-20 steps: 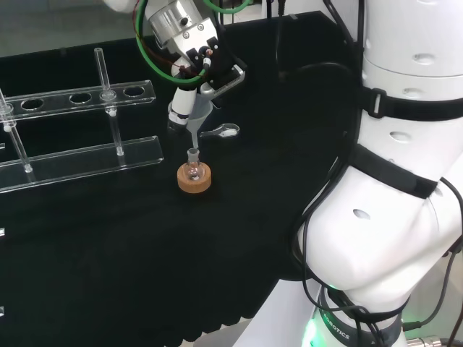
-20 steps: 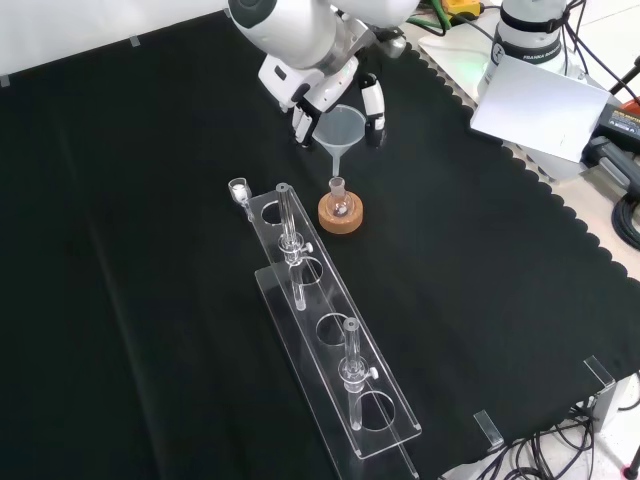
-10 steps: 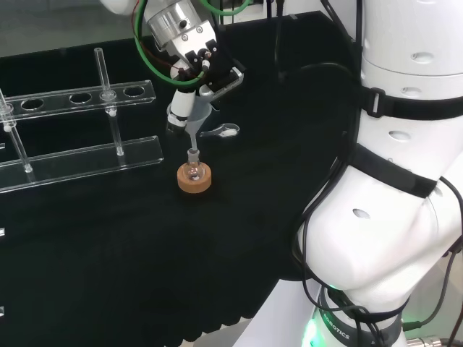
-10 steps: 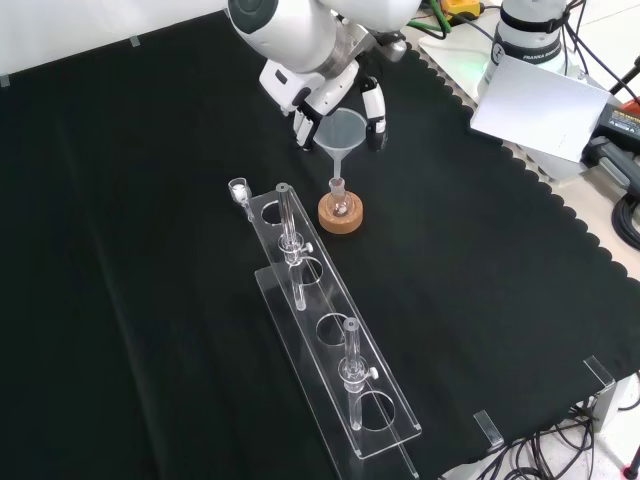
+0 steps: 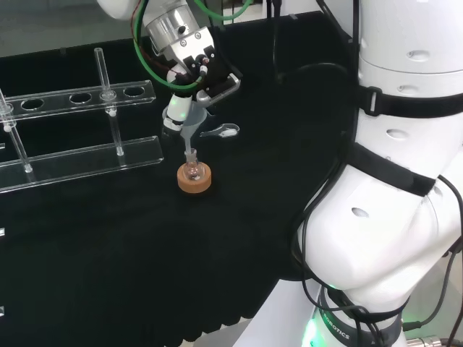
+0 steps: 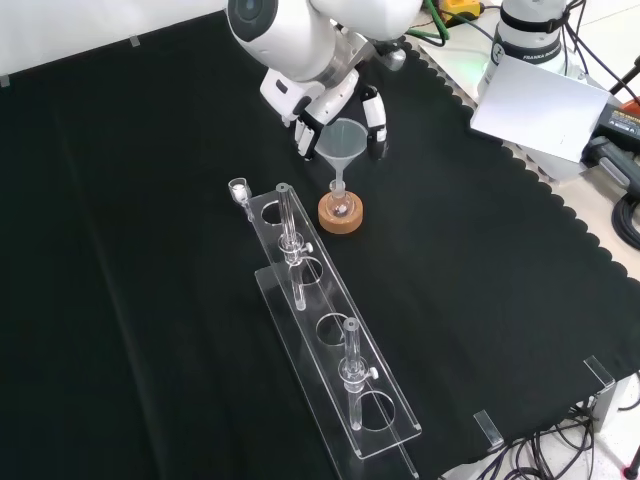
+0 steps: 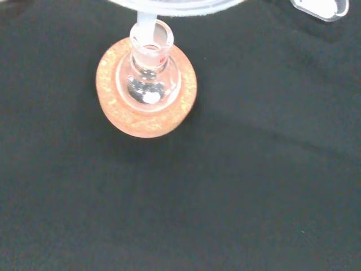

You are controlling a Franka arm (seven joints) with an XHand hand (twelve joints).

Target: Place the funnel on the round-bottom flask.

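A small clear round-bottom flask (image 5: 192, 172) (image 6: 341, 207) (image 7: 149, 79) stands upright in a cork ring stand (image 5: 194, 182) (image 6: 341, 217) (image 7: 146, 121) mid-cloth. The hand (image 5: 206, 84) (image 6: 318, 105) hangs right above it, shut on a clear funnel (image 5: 187, 127) (image 6: 343, 144). The funnel's cone sits between the fingers and its stem points straight down. In the wrist view the funnel stem (image 7: 142, 28) reaches the rim of the flask's neck. The front view shows the stem's tip at the mouth of the neck.
A long clear test-tube rack (image 5: 79, 130) (image 6: 330, 330) with upright tubes lies left of the flask in the head view and nearer than it in the front view. A small clear piece (image 5: 222, 131) (image 6: 240, 190) (image 7: 321, 8) lies on the cloth beside the hand.
The hand has come down with the funnel. The stem's tip, which hung above the flask's neck, now meets its mouth. The flask and its cork stand have not moved.
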